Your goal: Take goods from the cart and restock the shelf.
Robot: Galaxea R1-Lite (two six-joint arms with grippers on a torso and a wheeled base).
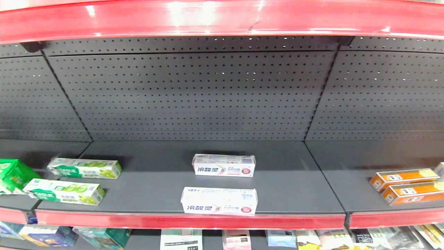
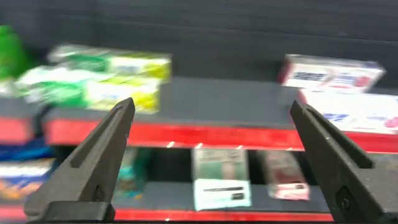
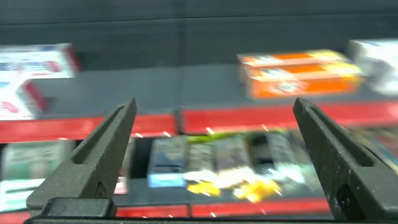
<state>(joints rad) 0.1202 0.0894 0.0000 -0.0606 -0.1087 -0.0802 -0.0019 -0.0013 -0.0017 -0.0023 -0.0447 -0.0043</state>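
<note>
The dark shelf (image 1: 284, 180) with a red front lip carries two white toothpaste boxes (image 1: 219, 200) (image 1: 224, 165) in the middle, two green and white boxes (image 1: 64, 191) (image 1: 84, 168) at the left, and two orange boxes (image 1: 412, 192) (image 1: 404, 178) at the right. My left gripper (image 2: 211, 109) is open and holds nothing, in front of the shelf's red lip (image 2: 186, 134) between the green boxes (image 2: 93, 81) and the white boxes (image 2: 342, 87). My right gripper (image 3: 214, 109) is open with nothing between its fingers, facing the red lip (image 3: 261, 118) left of the orange boxes (image 3: 298, 73).
A red shelf (image 1: 222, 17) overhangs at the top, with a perforated back panel (image 1: 194, 93) behind. A green pack (image 1: 14, 175) lies at the far left. The lower shelf (image 1: 208, 239) holds several packaged goods. Bare shelf lies between the box groups.
</note>
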